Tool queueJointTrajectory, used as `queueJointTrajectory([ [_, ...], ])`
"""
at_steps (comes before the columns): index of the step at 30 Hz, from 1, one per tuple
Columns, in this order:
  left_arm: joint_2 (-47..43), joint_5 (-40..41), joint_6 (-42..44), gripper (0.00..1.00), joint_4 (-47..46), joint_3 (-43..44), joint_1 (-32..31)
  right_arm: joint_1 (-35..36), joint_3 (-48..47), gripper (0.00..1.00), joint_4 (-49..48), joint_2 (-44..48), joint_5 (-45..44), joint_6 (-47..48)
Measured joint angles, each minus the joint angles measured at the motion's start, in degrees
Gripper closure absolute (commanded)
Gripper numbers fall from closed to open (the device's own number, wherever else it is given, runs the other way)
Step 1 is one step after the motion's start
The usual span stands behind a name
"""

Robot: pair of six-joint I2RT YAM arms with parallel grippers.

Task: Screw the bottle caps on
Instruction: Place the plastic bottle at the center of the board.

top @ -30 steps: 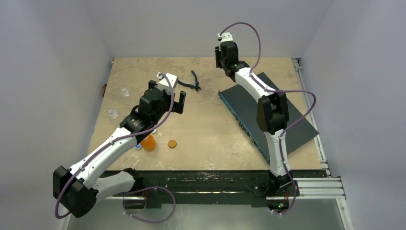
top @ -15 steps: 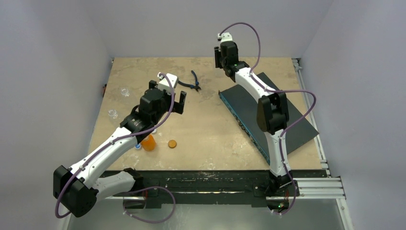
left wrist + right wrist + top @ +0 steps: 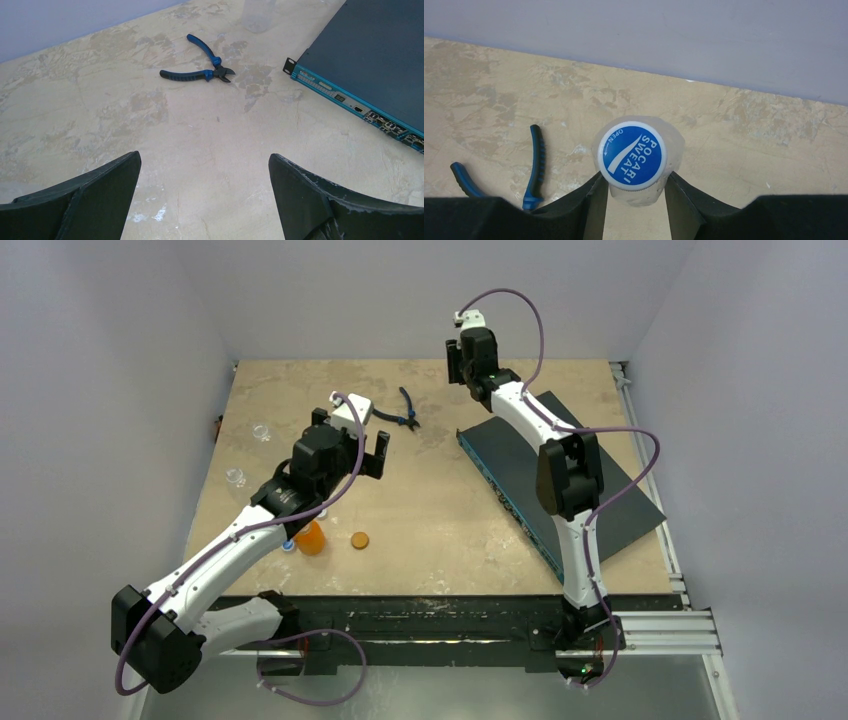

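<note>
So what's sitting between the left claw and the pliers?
Nothing. The left wrist view shows only bare tabletop between the open left claw and the blue-handled pliers ahead of it.

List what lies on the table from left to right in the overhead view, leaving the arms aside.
Clear bottle nearer the arms → clear bottle farther back → orange bottle → orange-brown cap → blue-handled pliers → dark flat box.

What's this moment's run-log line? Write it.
left pincer: open, empty | right pincer: flanking clear bottle | blue cap: on bottle | orange cap: loose
</note>
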State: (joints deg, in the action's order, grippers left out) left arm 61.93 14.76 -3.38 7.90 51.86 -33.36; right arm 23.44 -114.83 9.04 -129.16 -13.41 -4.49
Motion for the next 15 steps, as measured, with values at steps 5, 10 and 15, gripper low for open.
queueJointTrajectory([
  [5, 0.0, 0.0, 0.0, 0.0, 0.0, 0.0, 0.0, 0.0, 0.0, 0.4, 0.0, 0.0, 0.5, -0.1],
  [10, 0.2, 0.0, 0.0, 0.0, 0.1, 0.0, 0.0, 0.0, 0.0, 0.27, 0.0, 0.0, 0.8, -0.3],
  [15, 0.4, -0.2, 0.0, 0.0, 0.2, 0.0, 0.0, 0.0, 0.3, 0.19, -0.1, 0.0, 0.9, -0.4],
])
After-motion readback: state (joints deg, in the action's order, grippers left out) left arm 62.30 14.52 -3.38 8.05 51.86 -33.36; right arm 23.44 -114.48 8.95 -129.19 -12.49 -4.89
